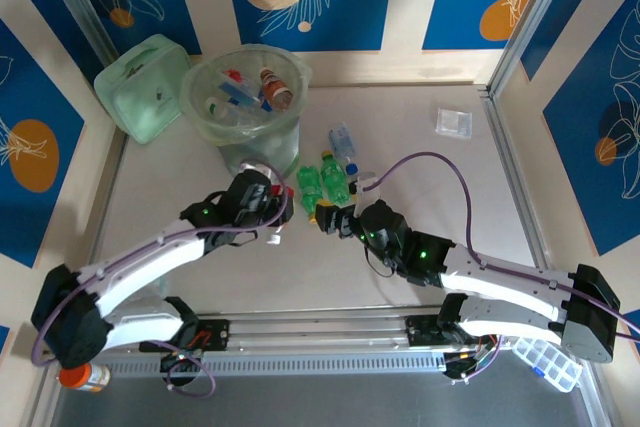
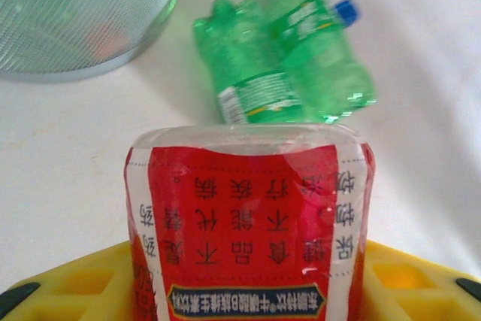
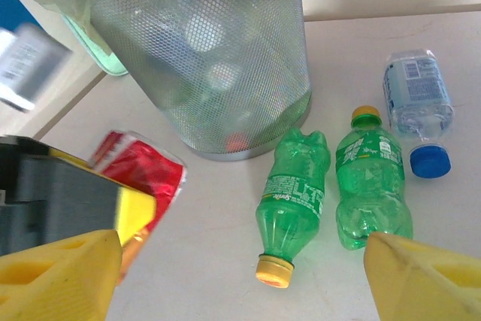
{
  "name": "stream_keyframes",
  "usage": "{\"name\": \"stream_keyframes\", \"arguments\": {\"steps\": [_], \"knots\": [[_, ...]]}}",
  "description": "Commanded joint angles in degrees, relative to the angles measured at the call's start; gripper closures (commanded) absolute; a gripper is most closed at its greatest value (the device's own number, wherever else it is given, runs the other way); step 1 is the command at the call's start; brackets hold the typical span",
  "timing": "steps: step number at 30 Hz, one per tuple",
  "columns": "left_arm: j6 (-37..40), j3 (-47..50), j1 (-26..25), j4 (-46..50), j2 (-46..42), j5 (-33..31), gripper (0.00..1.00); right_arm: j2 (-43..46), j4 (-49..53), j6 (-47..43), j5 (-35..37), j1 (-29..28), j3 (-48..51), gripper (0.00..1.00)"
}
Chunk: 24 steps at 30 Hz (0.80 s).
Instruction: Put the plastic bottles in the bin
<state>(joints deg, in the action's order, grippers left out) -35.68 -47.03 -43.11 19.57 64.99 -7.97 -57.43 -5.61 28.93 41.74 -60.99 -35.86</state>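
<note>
My left gripper (image 1: 270, 213) (image 2: 248, 295) is shut on a red-labelled plastic bottle (image 2: 248, 223) (image 3: 143, 178), just in front of the bin (image 1: 245, 97). The bin is a round mesh bucket (image 3: 210, 58) with a pale-green liner, and several bottles lie inside it. Two green bottles (image 1: 310, 183) (image 1: 333, 175) lie side by side on the table to the bin's right, seen again in the right wrist view (image 3: 293, 201) (image 3: 372, 182). Behind them lies a clear bottle with a blue cap (image 1: 345, 142) (image 3: 417, 99). My right gripper (image 1: 335, 219) (image 3: 244, 283) stands open just short of the green bottles, nothing between its fingers.
A pale green boxy container (image 1: 145, 87) stands left of the bin. A small clear plastic box (image 1: 454, 122) lies at the far right of the table. An orange-capped bottle (image 1: 85, 377) sits below the table's near left corner. Metal frame rails edge the table.
</note>
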Motion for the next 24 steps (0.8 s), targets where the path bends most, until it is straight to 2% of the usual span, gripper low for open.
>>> {"name": "stream_keyframes", "arguments": {"steps": [1, 4, 10, 16, 19, 22, 24], "knots": [[1.02, -0.18, -1.22, 2.67, -4.61, 2.76, 0.49, 1.23, -2.69, -1.51, 0.01, -1.06, 1.03, 0.16], [3.06, -5.40, -1.44, 5.89, -6.61, 1.43, 0.49, 1.87, -3.04, -3.52, -1.40, -1.34, 0.51, 0.15], [5.21, -20.81, -0.21, 11.04, -4.02, -2.52, 0.49, 2.58, 8.04, 0.48, -7.07, 0.27, -7.36, 0.14], [2.57, -38.22, 7.85, 15.19, 6.46, 4.47, 0.50, 2.24, 14.75, 1.48, -10.17, 3.05, -11.87, 0.13], [1.16, -42.74, 12.58, 14.04, 11.60, 9.53, 0.52, 1.81, 12.61, 1.05, -8.39, 4.71, -8.39, 0.14], [0.83, -49.00, 17.21, 15.23, 17.21, 12.68, 0.53, 3.28, 10.12, 5.29, -6.87, 6.25, -3.98, 0.13], [0.03, -53.33, 20.13, 16.25, 21.00, 14.39, 0.53, 5.30, 5.50, 4.94, -6.04, 5.60, 0.28, 0.14]]}}
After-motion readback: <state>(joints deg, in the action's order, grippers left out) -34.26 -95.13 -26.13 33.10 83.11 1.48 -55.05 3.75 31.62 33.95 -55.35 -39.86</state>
